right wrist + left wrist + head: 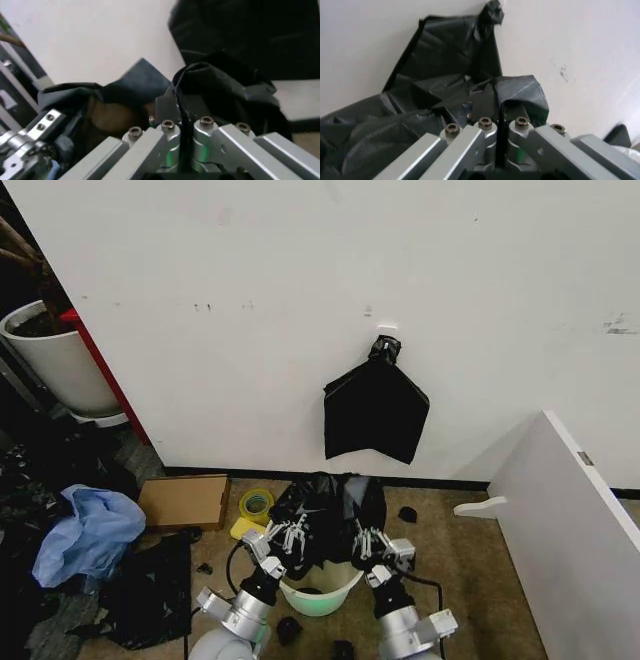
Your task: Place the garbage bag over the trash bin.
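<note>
The glossy black garbage bag [325, 515] is held stretched over the far side of the white trash bin [322, 592], whose near rim and pale green inside show below it. My left gripper [291, 534] is shut on the bag's left edge, and my right gripper [367, 541] is shut on its right edge. The left wrist view has the crinkled garbage bag [520, 93] pinched between the shut fingers [485, 108]. Film of the garbage bag [220, 86] is likewise clamped in the right wrist view, with the left gripper [30, 138] farther off.
Flat black bags [375, 410] hang from a white clip on the wall. A white panel [570, 530] stands to the right. A cardboard box [185, 500], tape roll [257, 503], blue cloth [88, 532] and black scrap plastic [145, 595] lie left. A planter pot [55, 360] stands far left.
</note>
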Tool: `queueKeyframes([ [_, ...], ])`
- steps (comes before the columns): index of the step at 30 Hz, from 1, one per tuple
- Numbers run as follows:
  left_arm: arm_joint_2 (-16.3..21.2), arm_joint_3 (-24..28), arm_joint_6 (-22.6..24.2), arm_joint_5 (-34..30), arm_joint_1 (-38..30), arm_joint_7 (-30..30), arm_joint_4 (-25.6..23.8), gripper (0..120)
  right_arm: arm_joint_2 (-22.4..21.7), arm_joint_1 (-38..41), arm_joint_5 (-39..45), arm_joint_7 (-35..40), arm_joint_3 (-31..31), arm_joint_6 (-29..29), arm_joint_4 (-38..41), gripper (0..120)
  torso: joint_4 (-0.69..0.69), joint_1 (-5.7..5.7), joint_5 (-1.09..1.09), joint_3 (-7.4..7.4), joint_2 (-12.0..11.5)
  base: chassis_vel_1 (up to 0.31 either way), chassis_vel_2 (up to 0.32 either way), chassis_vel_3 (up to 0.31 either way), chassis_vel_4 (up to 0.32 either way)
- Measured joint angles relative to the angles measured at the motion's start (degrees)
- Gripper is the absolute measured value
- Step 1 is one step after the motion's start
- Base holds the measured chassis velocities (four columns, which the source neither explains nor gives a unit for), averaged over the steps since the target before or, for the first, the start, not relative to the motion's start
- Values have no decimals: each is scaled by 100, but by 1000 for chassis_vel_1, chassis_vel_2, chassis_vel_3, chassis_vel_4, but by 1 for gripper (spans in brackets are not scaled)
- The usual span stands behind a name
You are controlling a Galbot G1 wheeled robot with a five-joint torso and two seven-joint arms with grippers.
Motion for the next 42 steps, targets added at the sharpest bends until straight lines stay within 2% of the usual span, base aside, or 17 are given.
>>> queueKeyframes([
  [6, 75, -5, -80, 99, 248, -87, -55, 0, -39, -152, 31, -38, -191, 23, 56, 0, 3, 0, -7, 0, 0, 0, 0, 0, 0],
  [10, 61, -5, -274, 109, 209, -93, 230, 0, -43, -77, 87, -116, -210, 63, -18, 0, -5, 0, -15, -1, 0, 0, 0, 0, 0],
  [12, 53, -5, -302, 108, 183, -86, 271, 0, -48, -34, 88, -121, -198, 63, -37, 0, -3, 0, -14, -1, 0, 0, 0, 0, 0],
  [15, 59, -61, -386, 134, 100, -57, 309, 0, -111, 84, 40, -178, -112, 28, -112, 0, 1, 0, 17, 0, 0, 0, 0, 0, 0],
  [17, 70, -90, -409, 188, 85, -59, 301, 0, -124, 98, -18, -209, -88, 15, -118, 0, 0, 0, 21, 0, 0, 0, 0, 0, 0],
  [20, 115, -232, -503, 666, 71, -261, 241, 0, -172, 139, -456, -352, 88, -5, -149, 0, 0, 0, 25, 0, 0, 0, 0, 0, 0],
  [21, 127, -250, -519, 792, 95, -441, 219, 0, -213, 142, -584, -363, 134, -28, -126, 0, -1, 0, 26, 0, 0, 0, 0, 0, 0],
  [22, 135, -263, -529, 906, 135, -678, 200, 0, -288, 129, -676, -341, 175, -90, -79, 0, 0, 0, 15, 0, 0, 0, 0, 0, 0],
  [24, 133, -278, -548, 1084, 217, -1152, 195, 0, -497, 77, -780, -157, 190, -312, 59, 0, 0, 0, 13, 0, 0, 0, 0, 0, 0],
  [27, 101, -286, -601, 1111, 268, -1388, 204, 0, -683, 64, -766, 73, 197, -504, 179, 0, 0, 0, 12, 0, 0, 0, 0, 0, 0],
  [32, -76, -194, -694, 748, 326, -1302, 332, 0, -1132, 195, -168, 79, 300, -586, 329, 0, 1, 0, 7, 0, 0, 0, 0, 0, 0],
  [35, -138, -144, -694, 750, 326, -1234, 405, 0, -1221, 203, -10, -78, 302, -546, 305, 0, 1, 0, 5, 0, 0, 0, 0, 0, 0],
  [39, -208, -135, -776, 1403, 385, -1504, 516, 0, -1233, 136, -63, -251, 210, -487, 84, 0, 0, 0, 6, 0, 0, 0, 0, 0, 0],
  [40, -208, -135, -776, 1403, 385, -1504, 516, 0, -1233, 136, -63, -251, 210, -487, 84, 0, 0, 0, 6, 0, 0, 0, 0, 0, 0],
  [42, -209, -193, -906, 1951, 476, -1821, 549, 0, -1160, 116, -192, -165, 134, -471, -43, 0, 0, 0, 6, 0, 0, 0, 0, 0, 0],
])
